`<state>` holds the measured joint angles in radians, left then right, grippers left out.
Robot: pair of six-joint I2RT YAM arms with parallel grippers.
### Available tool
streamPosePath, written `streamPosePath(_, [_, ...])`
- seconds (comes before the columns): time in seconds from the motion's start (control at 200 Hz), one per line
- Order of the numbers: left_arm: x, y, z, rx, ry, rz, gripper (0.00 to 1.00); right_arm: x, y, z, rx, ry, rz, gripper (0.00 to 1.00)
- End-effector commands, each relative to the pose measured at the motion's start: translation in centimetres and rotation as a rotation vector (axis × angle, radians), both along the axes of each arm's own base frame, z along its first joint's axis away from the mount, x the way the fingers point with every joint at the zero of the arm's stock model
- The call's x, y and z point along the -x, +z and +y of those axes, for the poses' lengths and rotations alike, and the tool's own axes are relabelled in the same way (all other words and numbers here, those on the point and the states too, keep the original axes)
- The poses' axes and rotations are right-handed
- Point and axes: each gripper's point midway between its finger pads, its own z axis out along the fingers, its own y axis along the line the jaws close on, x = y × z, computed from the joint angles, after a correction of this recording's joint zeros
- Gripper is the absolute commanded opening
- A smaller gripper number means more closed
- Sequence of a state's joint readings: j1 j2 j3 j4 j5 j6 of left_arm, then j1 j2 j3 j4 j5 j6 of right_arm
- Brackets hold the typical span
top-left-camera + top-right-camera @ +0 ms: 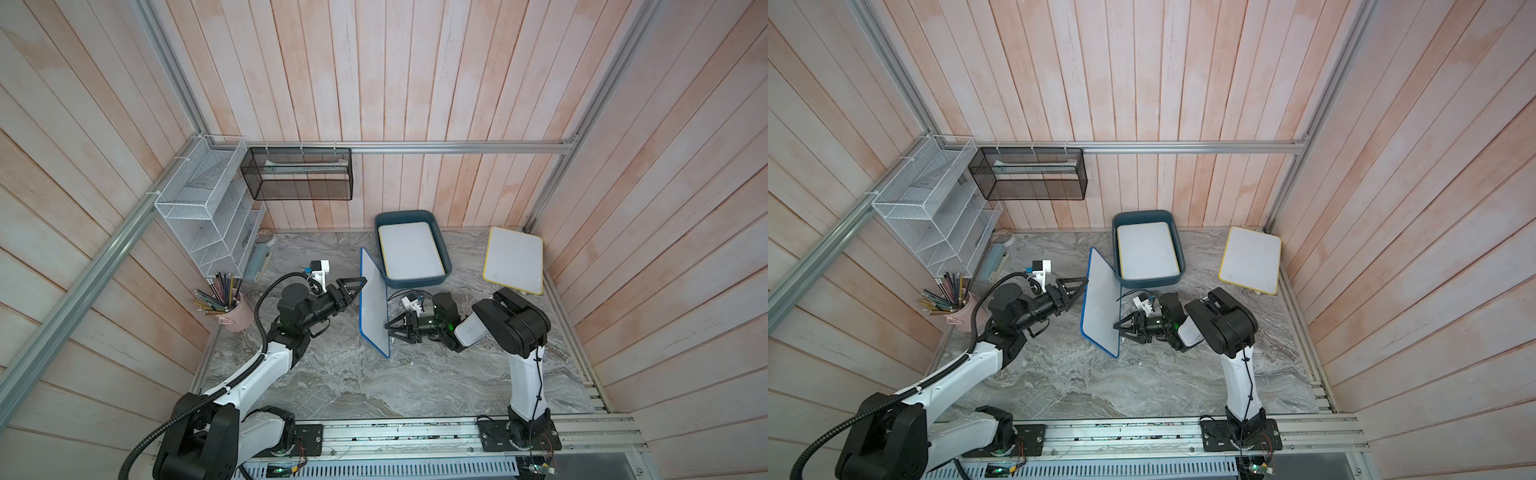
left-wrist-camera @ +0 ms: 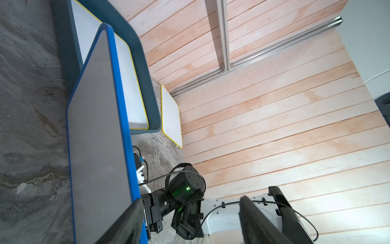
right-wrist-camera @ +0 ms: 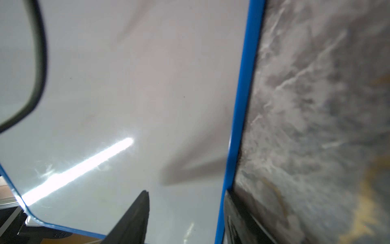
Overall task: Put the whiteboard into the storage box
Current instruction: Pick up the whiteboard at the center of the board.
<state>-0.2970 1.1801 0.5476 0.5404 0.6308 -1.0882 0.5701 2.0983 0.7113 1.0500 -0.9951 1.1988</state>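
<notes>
Far left: wire rack (image 1: 208, 212) fixed to the wall, pencil cup (image 1: 237, 311) on the table (image 1: 374, 386) below it. Mesh basket (image 1: 299, 174) hangs on the back wall.

Left gripper (image 1: 358, 287): jaws spread wide, nothing clamped. Its tips are at the upper long edge of the blue board (image 1: 374, 303). The left wrist view shows one finger (image 2: 126, 221) against the board's grey back at that edge and the other well clear.

Blue board: outside the box (image 1: 415, 282). It stands on one long edge on the table, tilted, white face toward the right arm, just left of the box's near-left corner. Contact with the box wall cannot be told.

Right gripper (image 1: 390, 332): low, at the board's near end, jaws parted. In the right wrist view one finger (image 3: 135, 217) lies over the white face and the other beyond the blue rim, on the table side. The gap looks wider than the board is thick; no firm clamp is seen.

Box: at the back of the table, with a yellow board (image 1: 409, 251) lying flat inside.

Far right: a second yellow board (image 1: 514, 259) by the right wall, apart from the box.
</notes>
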Motion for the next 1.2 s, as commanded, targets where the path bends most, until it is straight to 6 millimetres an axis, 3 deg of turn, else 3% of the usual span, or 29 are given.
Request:
streamPosePath(0.0, [2.6, -7.4, -1.3, -0.059, -0.093, 0.302, 0.74, 2.0, -1.2, 1.0, 0.008, 0.067, 0.048, 0.58])
streamPosePath(1.195, [2.1, -9.6, -4.3, -0.072, -0.155, 0.344, 0.76, 2.0, -0.4, 1.2, -0.048, 0.070, 0.050, 0.58])
